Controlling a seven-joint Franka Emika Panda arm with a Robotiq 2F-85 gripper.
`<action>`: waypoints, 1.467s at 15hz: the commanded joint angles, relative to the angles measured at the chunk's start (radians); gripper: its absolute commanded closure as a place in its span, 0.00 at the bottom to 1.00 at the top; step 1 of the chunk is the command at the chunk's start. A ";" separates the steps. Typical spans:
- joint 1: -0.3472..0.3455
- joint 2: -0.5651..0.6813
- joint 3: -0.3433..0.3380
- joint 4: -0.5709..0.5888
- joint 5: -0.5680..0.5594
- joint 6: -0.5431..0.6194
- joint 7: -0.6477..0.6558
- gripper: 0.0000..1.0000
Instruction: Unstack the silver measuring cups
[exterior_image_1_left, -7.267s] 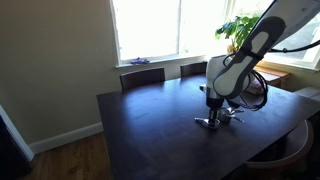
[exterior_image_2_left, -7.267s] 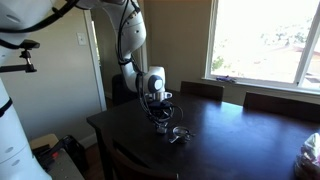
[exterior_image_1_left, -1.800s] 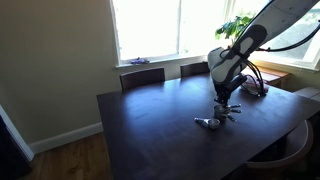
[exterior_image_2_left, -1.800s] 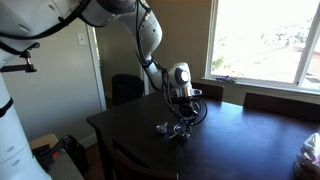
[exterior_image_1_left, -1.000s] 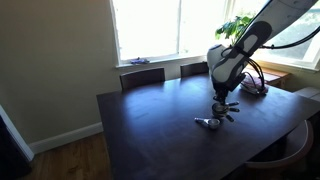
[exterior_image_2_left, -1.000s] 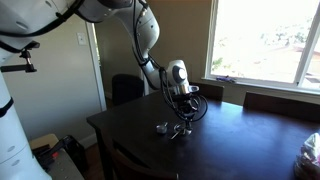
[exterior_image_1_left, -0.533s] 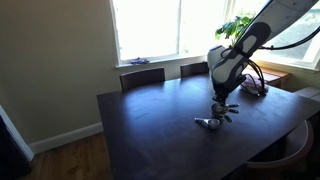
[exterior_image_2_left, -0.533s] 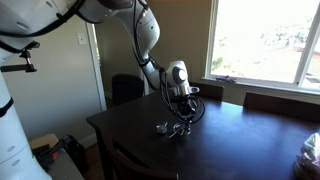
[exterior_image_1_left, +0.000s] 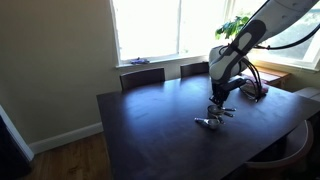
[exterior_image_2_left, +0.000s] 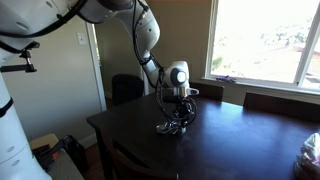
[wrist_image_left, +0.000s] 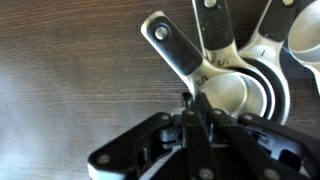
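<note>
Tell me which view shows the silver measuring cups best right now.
The wrist view: the silver measuring cups are close up, nested bowls and fanned handles clear, just beyond the shut pincer. In both exterior views the cups are only a small silver glint on the dark table.

Wide bare bench (exterior_image_1_left: 145, 125) at the end away from the arm (exterior_image_1_left: 236, 48): free to cross at any height. Toward the arm's end, cups (exterior_image_1_left: 208, 122) low on the surface, with the shut claw (exterior_image_1_left: 219, 108) close above and the arm rising behind, barring any approach from there. Along the window edge, two chair backs (exterior_image_1_left: 143, 75) standing above bench level; past them a plant (exterior_image_1_left: 240, 28). More open bench between cups and window-side chairs (exterior_image_2_left: 270, 100). In the wrist view, fanned handles (wrist_image_left: 178, 45) and nested cups (wrist_image_left: 240, 92) crowding the right half, claw (wrist_image_left: 193, 106) at their rim; bare wood (wrist_image_left: 70, 70) open on the left.
</note>
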 joint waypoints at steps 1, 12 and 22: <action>-0.008 -0.021 0.021 -0.043 0.028 0.013 0.024 0.98; -0.007 -0.099 0.010 -0.108 -0.048 0.032 -0.077 0.11; -0.052 -0.172 0.029 -0.080 -0.165 -0.163 -0.373 0.00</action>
